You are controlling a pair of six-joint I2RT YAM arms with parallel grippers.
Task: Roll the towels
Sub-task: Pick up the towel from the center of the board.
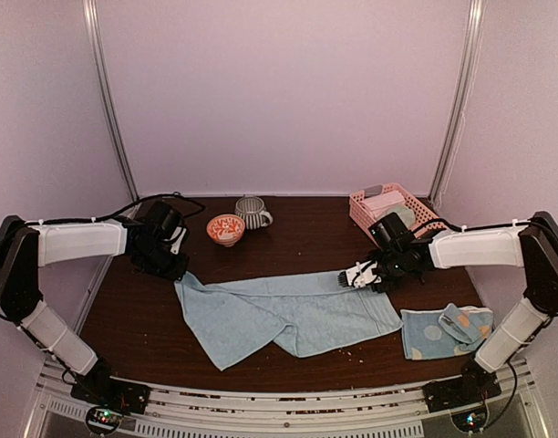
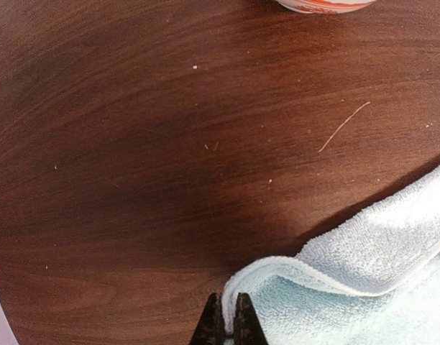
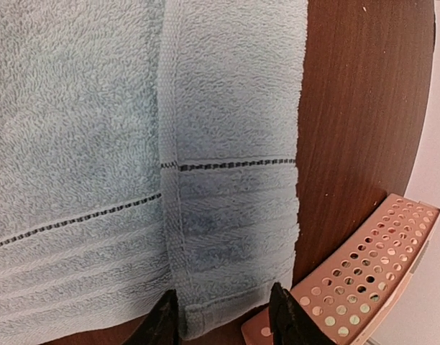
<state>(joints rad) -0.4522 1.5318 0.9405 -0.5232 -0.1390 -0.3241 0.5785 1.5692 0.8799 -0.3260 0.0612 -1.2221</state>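
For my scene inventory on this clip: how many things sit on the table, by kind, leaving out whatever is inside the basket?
Towels: 2 (plain light blue towel, dotted blue towel)
Bowls: 1 (orange-patterned bowl)
Mugs: 1 (striped mug)
Baskets: 1 (pink basket)
Total: 5

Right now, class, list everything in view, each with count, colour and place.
plain towel: one, light blue, spread across the middle
dotted towel: one, blue with pale dots, near right edge
bowl: one, orange and white, far centre
mug: one, grey striped, beside the bowl
basket: one, pink, far right, contents unclear
table: one, dark brown, under everything
left gripper: one, black, shut on plain towel's left corner
right gripper: one, black, open astride plain towel's right hem
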